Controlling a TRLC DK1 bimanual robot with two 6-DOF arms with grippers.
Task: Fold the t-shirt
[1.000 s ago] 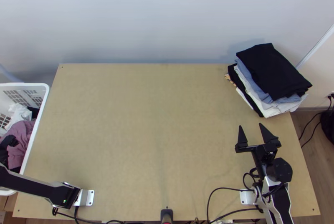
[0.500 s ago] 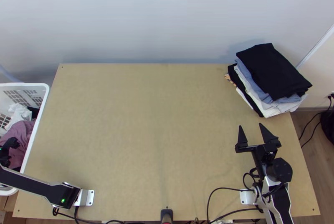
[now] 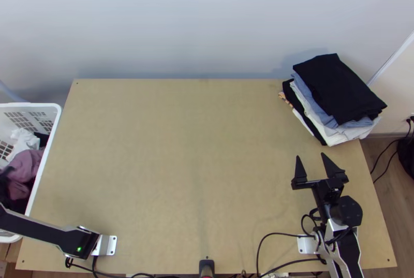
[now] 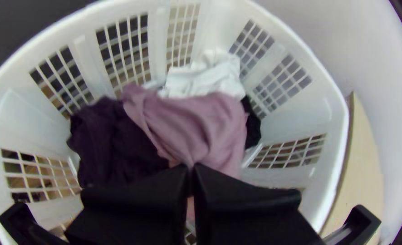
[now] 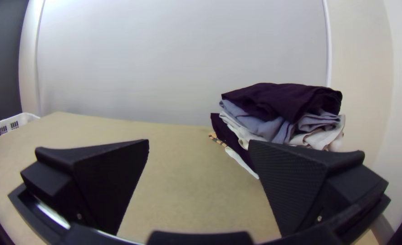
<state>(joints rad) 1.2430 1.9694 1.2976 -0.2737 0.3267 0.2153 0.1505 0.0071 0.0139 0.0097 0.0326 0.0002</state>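
At the top view's left edge, my left gripper (image 3: 6, 174) is inside the basket at the pink-mauve cloth (image 3: 25, 166). The left wrist view has the left gripper (image 4: 191, 169) shut on a gathered bit of the bunched pink-mauve cloth (image 4: 201, 122); whether it is a t-shirt I cannot tell. My right gripper (image 3: 310, 156) stands open above the table's right part, nothing between its fingers. In the right wrist view the right gripper (image 5: 199, 141) has its two fingers wide apart.
The white basket (image 3: 56, 122) stands beside the table's left edge, also holding a white cloth (image 4: 205, 77) and a dark cloth (image 4: 112, 140). A stack of folded clothes (image 3: 336, 89), black on top, lies at the table's far right corner. Bare tabletop (image 3: 181, 164) spreads between the arms.
My left gripper has shifted a little toward the top view's left edge and is now shut on the pink-mauve cloth, which lies in different folds. The right arm has kept still.
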